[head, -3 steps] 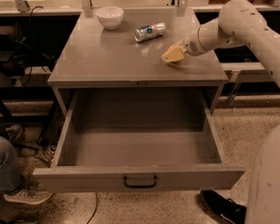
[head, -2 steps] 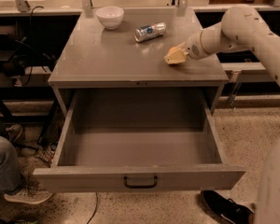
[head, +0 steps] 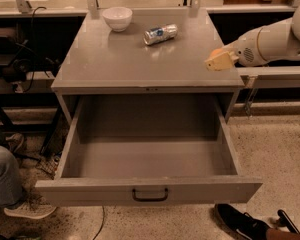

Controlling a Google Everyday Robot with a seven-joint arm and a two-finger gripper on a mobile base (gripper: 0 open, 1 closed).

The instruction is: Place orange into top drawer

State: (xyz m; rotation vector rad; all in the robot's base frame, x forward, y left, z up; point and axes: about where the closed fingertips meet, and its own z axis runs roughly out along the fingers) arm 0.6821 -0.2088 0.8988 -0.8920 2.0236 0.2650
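The top drawer (head: 200, 190) of the grey cabinet is pulled wide open, and I see nothing inside it. Its dark bar handle (head: 150, 195) faces me. My gripper (head: 217, 60) hangs at the right edge of the cabinet top (head: 115, 64), above the drawer's back right corner. It is shut on the orange (head: 215, 52). Only a small orange patch shows between the cream fingers (head: 221, 62).
A white bowl (head: 117, 18) stands at the back of the cabinet top. A silver-and-blue can (head: 160, 34) lies on its side to the bowl's right. A person's leg and shoe (head: 20, 204) are at the lower left. Another shoe (head: 240, 225) is on the floor at the lower right.
My gripper has moved to the right along the cabinet top, from its right-middle area to its right edge, with the orange in it. The drawer, bowl and can have not moved.
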